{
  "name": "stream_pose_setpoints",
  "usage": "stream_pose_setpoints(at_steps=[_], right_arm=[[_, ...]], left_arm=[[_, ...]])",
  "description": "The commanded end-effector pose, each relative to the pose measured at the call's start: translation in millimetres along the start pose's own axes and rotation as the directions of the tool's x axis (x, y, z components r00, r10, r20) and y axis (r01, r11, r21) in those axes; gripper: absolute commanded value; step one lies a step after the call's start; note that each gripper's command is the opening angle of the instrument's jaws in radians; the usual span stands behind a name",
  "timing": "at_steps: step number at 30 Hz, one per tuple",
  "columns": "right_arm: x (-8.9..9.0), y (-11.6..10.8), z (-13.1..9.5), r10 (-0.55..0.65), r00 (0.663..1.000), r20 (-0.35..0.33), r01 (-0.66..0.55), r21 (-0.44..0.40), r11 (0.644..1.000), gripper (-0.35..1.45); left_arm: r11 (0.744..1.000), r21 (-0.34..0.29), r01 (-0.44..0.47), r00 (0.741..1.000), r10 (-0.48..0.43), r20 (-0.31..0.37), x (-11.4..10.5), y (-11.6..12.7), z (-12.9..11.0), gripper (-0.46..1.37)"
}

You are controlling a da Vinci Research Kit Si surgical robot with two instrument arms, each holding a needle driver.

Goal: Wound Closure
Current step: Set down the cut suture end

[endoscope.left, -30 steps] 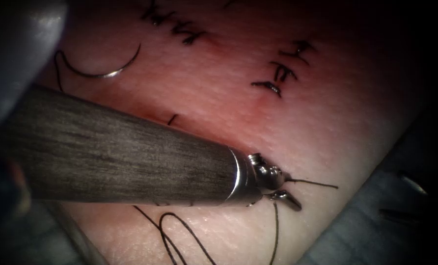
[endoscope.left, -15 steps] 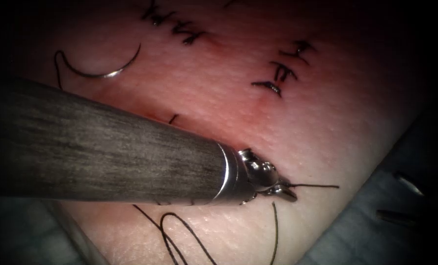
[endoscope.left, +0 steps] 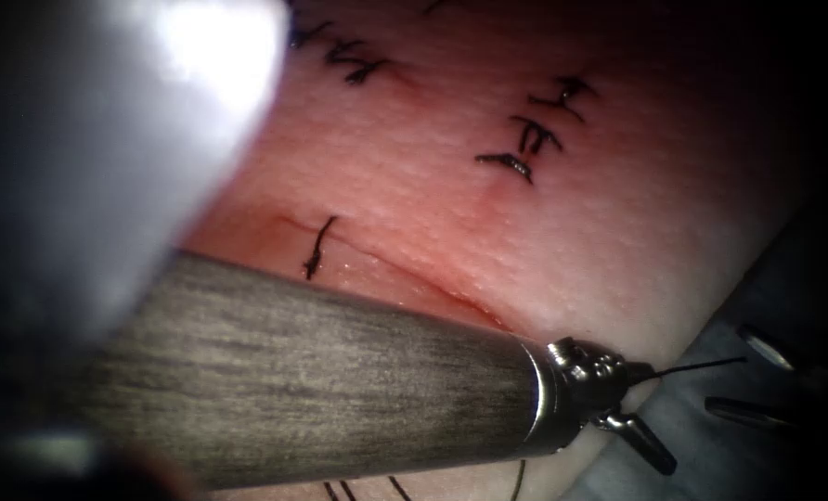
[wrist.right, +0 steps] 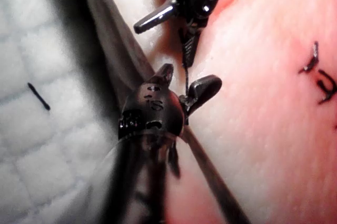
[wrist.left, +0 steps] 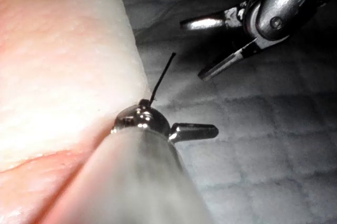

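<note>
**Both tools open near the tissue edge, a short thread end at the left tool**

The cut [endoscope.left: 405,278] is seen in the endoscope view running across the tissue [endoscope.left: 572,232], with red fluid [endoscope.left: 377,269] along it and one dark stitch [endoscope.left: 316,246] near its left end. Finished stitches [endoscope.left: 525,139] are seen further right. Half a second ago the needle lay free on the tissue, left of the cut and held by neither tool. That spot is now covered by a blurred pale shape [endoscope.left: 154,121], so the needle's present place cannot be told.

A short thread end [endoscope.left: 702,367] stands out from the left tool [endoscope.left: 651,417], to the right of the cut at the tissue's edge. Since the earlier picture the tool has been carried rightward, past that edge. Its jaws are apart. In the left wrist view the thread end rises from the base of the jaws. Whether it is pinched there cannot be told.

The left wrist view shows the right tool [wrist.left: 194,50] off the tissue, over a gridded cloth [wrist.left: 263,171]. Its jaws are spread wide and nothing is gripped. In the right wrist view a thin dark strand [wrist.right: 185,74] is seen between these open jaws, leading towards the left tool just beyond. Loops of thread [endoscope.left: 340,487] lie on the tissue beneath the left shaft.
</note>
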Motion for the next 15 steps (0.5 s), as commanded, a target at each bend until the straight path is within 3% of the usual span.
stream_pose_setpoints(at_steps=[1,5,9,15], right_arm=[[0.0,0.0,-0.2,0.000,1.000,-0.002,0.000,0.004,1.000,1.41],[0.0,0.0,-0.2,-0.001,1.000,-0.002,0.001,0.004,1.000,1.41],[0.1,-0.1,0.0,0.006,1.000,0.000,-0.006,0.003,1.000,1.40],[0.2,-0.2,0.3,0.018,1.000,0.000,-0.018,-0.001,1.000,1.41]], left_arm=[[1.000,0.010,0.024,1.000,-0.025,0.009,-0.3,-0.7,-0.1,1.19],[0.997,0.027,0.066,0.998,-0.067,0.013,-2.1,-2.8,-1.1,1.29],[0.996,0.058,0.062,0.996,-0.066,0.067,-4.1,-3.5,-3.0,1.28],[0.983,0.185,-0.014,0.968,-0.033,0.249,-6.4,-2.8,-5.9,1.29]])
